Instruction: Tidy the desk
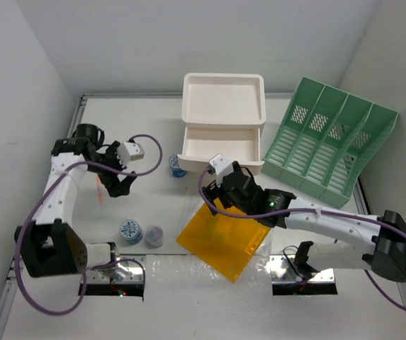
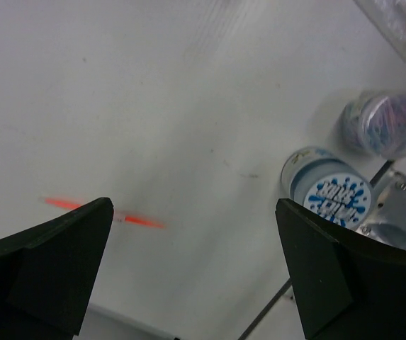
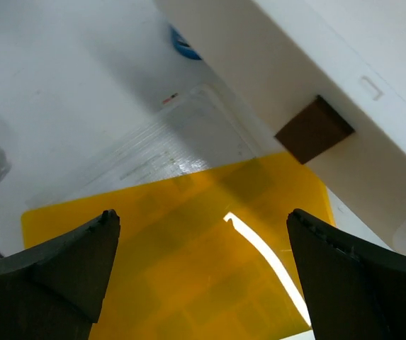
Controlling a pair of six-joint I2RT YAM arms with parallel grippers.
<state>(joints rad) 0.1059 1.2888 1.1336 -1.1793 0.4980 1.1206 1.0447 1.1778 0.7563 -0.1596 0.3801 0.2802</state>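
Directly beneath the right gripper, jaws wide and empty, a yellow folder lies flat on the desk, while the left gripper, likewise spread, hangs over a red pen, both seemingly poised for pickups.

White drawer box, green file rack, yellow folder

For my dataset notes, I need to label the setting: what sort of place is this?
Probably a robot test cell staged as an office: a green file rack and a white drawer box stand on the white desk, which plain white walls enclose.
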